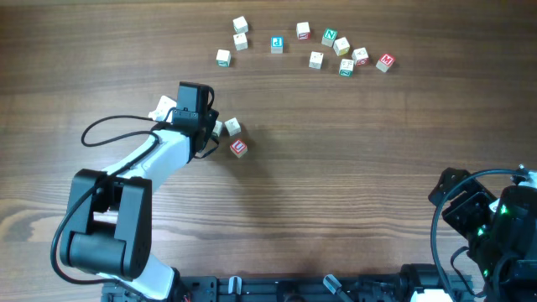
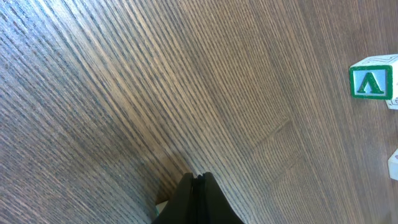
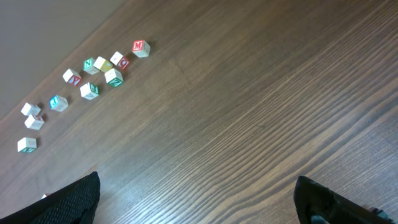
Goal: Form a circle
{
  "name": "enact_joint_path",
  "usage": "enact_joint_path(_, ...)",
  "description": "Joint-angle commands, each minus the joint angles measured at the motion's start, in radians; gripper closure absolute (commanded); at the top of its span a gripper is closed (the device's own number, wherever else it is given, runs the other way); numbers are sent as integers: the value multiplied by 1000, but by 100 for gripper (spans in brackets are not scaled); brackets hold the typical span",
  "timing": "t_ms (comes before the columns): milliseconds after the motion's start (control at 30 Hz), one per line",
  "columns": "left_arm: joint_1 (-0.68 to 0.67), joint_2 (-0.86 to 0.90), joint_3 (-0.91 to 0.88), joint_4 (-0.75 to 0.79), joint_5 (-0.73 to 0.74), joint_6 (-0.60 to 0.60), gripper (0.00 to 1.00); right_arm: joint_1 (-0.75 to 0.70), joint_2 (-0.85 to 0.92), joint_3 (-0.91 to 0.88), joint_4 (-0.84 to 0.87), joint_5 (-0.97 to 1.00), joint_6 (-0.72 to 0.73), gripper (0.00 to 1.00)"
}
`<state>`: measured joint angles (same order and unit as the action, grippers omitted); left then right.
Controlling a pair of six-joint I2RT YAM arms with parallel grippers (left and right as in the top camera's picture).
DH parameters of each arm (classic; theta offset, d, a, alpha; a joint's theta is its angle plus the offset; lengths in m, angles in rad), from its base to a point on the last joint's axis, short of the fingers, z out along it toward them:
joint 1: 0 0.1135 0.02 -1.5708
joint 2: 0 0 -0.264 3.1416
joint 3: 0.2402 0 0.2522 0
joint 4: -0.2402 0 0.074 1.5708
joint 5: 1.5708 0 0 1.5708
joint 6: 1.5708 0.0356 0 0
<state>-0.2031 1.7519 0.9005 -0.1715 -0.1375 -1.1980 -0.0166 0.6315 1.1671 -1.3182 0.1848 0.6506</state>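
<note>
The circle shows only as a tight cluster of three tiny pale letter cubes: one plain-topped [image 1: 232, 126], one red-printed [image 1: 239, 148], and one [image 1: 217, 128] half hidden by my left arm's black head [image 1: 195, 105]. My left gripper [image 2: 200, 177] is shut with nothing between its jaws, low over bare wood. A green-printed cube [image 2: 372, 79] sits at the right edge of the left wrist view, apart from the fingers. My right gripper [image 3: 196, 199] is open and holds nothing, parked at the table's near right corner [image 1: 487, 222].
Several loose letter cubes with green, blue or red prints lie in a loose arc at the far side [image 1: 315, 46], also seen far off in the right wrist view [image 3: 93, 68].
</note>
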Motion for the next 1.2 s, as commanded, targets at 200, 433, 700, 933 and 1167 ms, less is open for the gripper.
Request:
enact_joint_path(200, 2, -5, -10, 0, 2, 15, 96, 2, -5, 1, 4, 6, 8, 0)
enact_joint_path(433, 2, -5, -10, 0, 13, 15, 96, 2, -5, 1, 4, 6, 8, 0)
enact_joint_path(700, -6, -5, -10, 4, 17, 15, 96, 2, -5, 1, 4, 6, 7, 0)
enact_joint_path(933, -9, -5, -10, 7, 18, 15, 96, 2, -5, 1, 4, 6, 7, 0)
enact_joint_path(1167, -9, -5, -10, 8, 25, 15, 96, 2, -5, 1, 4, 6, 7, 0)
